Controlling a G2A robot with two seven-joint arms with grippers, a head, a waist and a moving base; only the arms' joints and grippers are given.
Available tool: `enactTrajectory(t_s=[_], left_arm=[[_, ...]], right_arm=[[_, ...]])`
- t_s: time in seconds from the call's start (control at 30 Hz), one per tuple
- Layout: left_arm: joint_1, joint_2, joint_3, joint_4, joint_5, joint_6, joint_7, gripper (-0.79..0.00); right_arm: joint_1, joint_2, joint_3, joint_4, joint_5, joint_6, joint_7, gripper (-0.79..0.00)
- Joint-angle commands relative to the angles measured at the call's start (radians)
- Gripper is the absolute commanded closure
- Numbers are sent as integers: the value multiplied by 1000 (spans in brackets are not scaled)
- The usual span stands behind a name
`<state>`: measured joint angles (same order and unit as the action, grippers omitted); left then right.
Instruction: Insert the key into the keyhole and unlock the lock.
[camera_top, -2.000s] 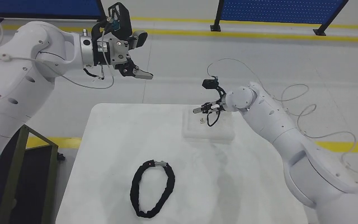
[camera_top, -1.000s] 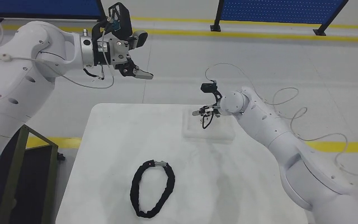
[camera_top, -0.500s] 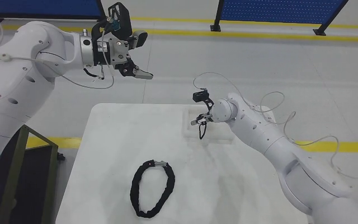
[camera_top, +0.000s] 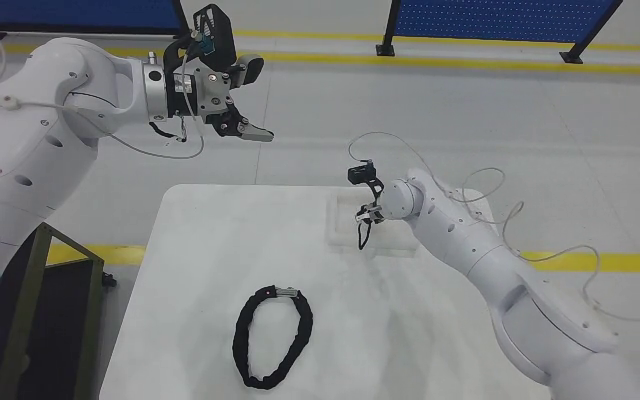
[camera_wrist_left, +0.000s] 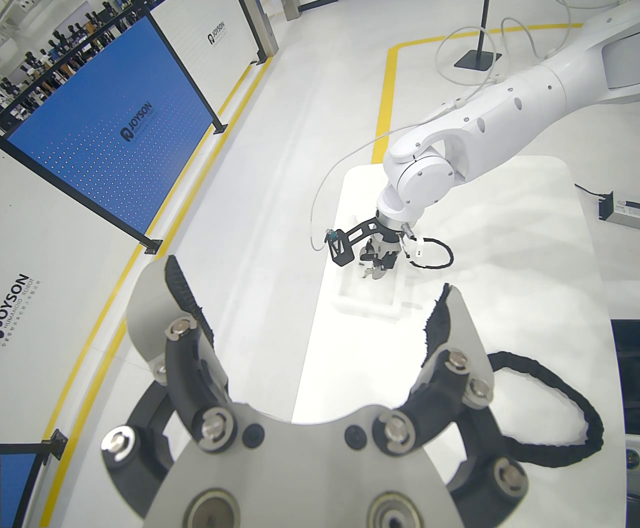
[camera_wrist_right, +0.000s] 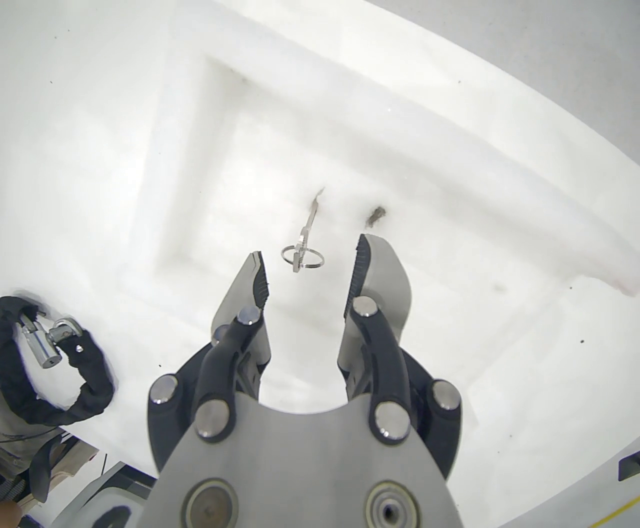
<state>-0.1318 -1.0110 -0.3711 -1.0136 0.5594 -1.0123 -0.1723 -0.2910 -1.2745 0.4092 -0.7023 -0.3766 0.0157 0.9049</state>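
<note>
A small silver key (camera_wrist_right: 306, 235) with a ring stands stuck upright in the white foam tray (camera_wrist_right: 190, 150) at the table's back. My right gripper (camera_wrist_right: 309, 270) hovers just above it, open, the key's ring between its fingertips without touching. From above, the right gripper (camera_top: 365, 213) is over the foam tray (camera_top: 395, 240). The black chain lock (camera_top: 272, 335) lies looped on the table's front half, its silver padlock (camera_wrist_right: 47, 345) at the loop's top. My left gripper (camera_wrist_left: 310, 310) is open and held high beyond the table's far left corner (camera_top: 245, 130).
The white table (camera_top: 200, 300) has free room around the chain. A dark frame (camera_top: 45, 300) stands beside the table's left edge. Blue barrier panels (camera_top: 500, 20) stand far behind on the floor.
My right arm lowered and turned a little over the foam tray, bringing its gripper above the key. The left arm and the chain lock stayed still.
</note>
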Motion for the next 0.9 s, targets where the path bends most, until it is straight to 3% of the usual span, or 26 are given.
enactTrajectory(t_s=[0.0,0.67,0.87], left_arm=[[0,0,0,0,0,0,0,-785],[0,0,0,0,0,0,0,-785],[0,0,0,0,0,0,0,-785]], right_arm=[[1,-9,2,17,-4,1,-8,-305],[27,-113,16,224,-3,-55,-39,-231],[33,-140,24,278,3,-57,-42,-148]])
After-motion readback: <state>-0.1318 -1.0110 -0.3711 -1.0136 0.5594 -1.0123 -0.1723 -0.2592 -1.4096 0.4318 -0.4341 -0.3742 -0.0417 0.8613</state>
